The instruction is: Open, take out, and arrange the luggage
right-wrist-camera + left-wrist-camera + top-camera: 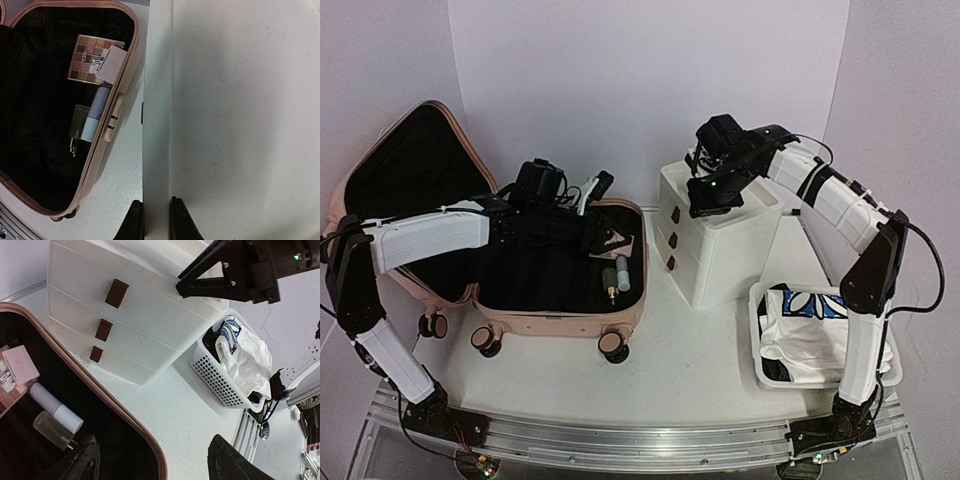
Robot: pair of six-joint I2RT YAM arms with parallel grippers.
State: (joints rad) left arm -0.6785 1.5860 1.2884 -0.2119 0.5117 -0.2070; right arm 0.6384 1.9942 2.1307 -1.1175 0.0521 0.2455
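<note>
Dark fingers point(80, 462) of the left gripper point(152, 462) sit at the bottom of the left wrist view. The jaws are spread wide with nothing between them.

Below them is the luggage point(555, 322). It lies open on the left of the worktop point(690, 350), with the lid leaning back to the left and the base flat. Against the base's right wall, near the far corner, lie a palette point(92, 60), a pale tube point(95, 115) and a clear bottle point(77, 122). The tube and bottle lie side by side, their long axes running along that wall, near to far.

From the left jaws these things lie down and back towards the left finger, so I judge a grasp would need the wrist to tip down and draw inward.

The left arm is plainly the nearer one. Its forearm reaches level across the open base from the left, with the wrist over the far right corner.

The right gripper point(156, 222) points down over the left edge of the drawer unit point(720, 250), beside the luggage but clear of it. Its jaws are pressed nearly together and hold the unit's left edge. The right arm's elbow is raised above the basket point(757, 330).
</note>
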